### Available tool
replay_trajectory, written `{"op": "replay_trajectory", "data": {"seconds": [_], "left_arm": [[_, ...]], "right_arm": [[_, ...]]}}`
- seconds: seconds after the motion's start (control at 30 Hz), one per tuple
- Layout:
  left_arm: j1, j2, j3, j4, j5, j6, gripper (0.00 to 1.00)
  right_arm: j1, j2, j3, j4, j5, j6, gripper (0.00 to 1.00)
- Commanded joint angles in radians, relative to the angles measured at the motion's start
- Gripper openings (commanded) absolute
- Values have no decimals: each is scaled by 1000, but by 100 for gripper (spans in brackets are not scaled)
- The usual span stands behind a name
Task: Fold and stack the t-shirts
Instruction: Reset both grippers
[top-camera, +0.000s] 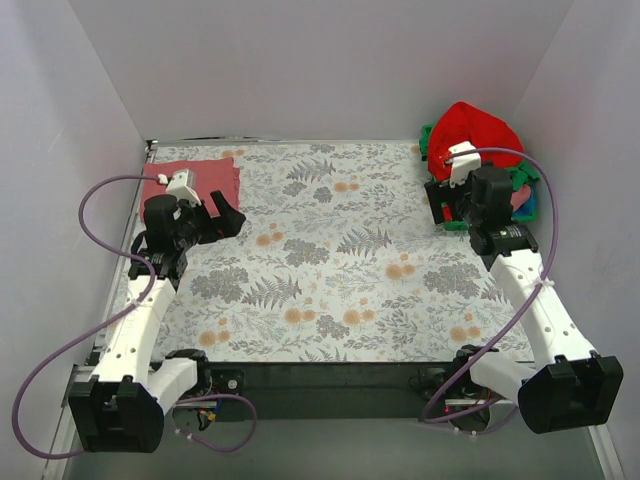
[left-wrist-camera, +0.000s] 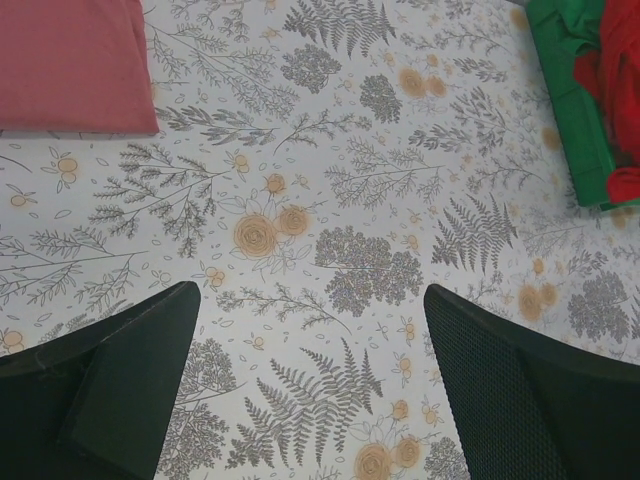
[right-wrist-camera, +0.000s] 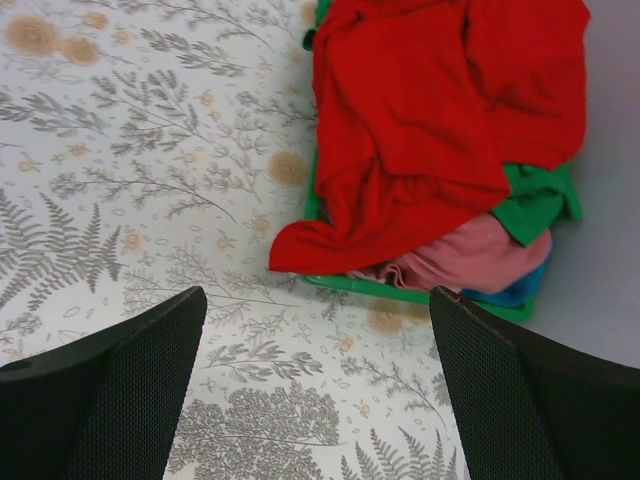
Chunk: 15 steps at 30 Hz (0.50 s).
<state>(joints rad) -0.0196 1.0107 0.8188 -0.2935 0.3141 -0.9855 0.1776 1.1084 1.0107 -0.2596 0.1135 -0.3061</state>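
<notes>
A folded dusty rose-pink t-shirt (top-camera: 200, 180) lies flat at the table's far left; its corner shows in the left wrist view (left-wrist-camera: 70, 62). My left gripper (top-camera: 228, 216) is open and empty just right of it, above the cloth. A bright red t-shirt (top-camera: 478, 130) is heaped on a green basket (top-camera: 447, 222) at the far right, with a green t-shirt (right-wrist-camera: 535, 200) and a pink t-shirt (right-wrist-camera: 480, 255) under it. My right gripper (top-camera: 452, 210) is open and empty at the basket's near-left edge, in front of the red shirt (right-wrist-camera: 420, 120).
The table is covered by a floral tablecloth (top-camera: 340, 260). White walls close in the left, back and right. The green basket (left-wrist-camera: 575, 110) shows at the right edge of the left wrist view. Something blue (right-wrist-camera: 515, 295) lies low in the basket.
</notes>
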Motion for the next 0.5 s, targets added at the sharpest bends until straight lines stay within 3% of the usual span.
{"op": "replay_trajectory", "data": {"seconds": [0.0,0.47], "left_arm": [[-2,-53,-43,66,16,-13,95],[-5,-63,-115,111,0,-7,95]], "right_arm": [[-33,-61,-20,51,143,39,99],[-139,-160,-78,37,68,62,98]]}}
